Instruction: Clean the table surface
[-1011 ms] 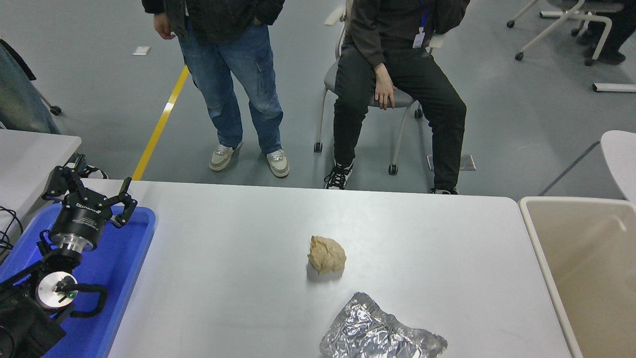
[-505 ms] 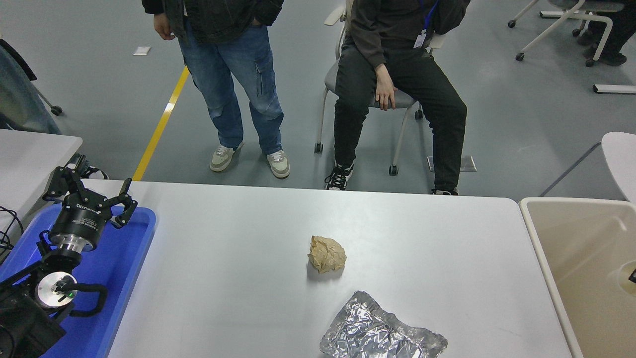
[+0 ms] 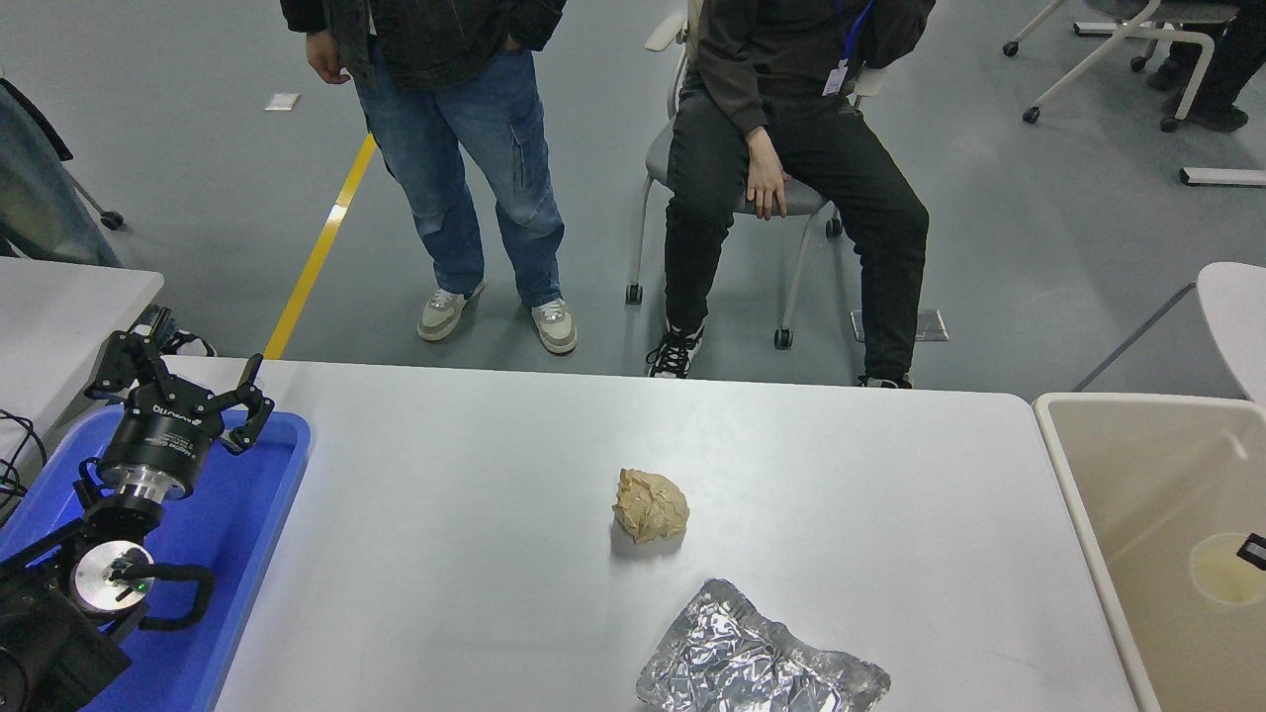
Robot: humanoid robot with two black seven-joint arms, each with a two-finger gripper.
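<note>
**Two scraps on the table, left arm parked over the tray**

At the far left a smaller white table point(image 3: 59, 307) shows its corner. Just inside it, the left gripper point(image 3: 178, 381) hangs over the blue tray point(image 3: 247, 554), its fingers spread wide with nothing between them. The tray lies on the left end of the table point(image 3: 445, 554), which fills the lower half of the view, wide and pale, with rounded far corners.

Near the table's middle sits a crumpled brown paper ball point(image 3: 650, 504). Nearer the camera and a little to the right lies a crushed sheet of foil point(image 3: 757, 667), apart from the ball and reaching the picture's bottom edge.

Beyond the far edge a person in jeans point(image 3: 465, 148) stands, and to the right a person in black point(image 3: 791, 148) sits on a chair, one hand on the thigh.

Just beside the table's right end stands a beige bin point(image 3: 1088, 514). At the right edge, over the bin, a small dark tip of the right gripper point(image 3: 1254, 550) shows; I cannot tell whether it is spread or pressed together.
</note>
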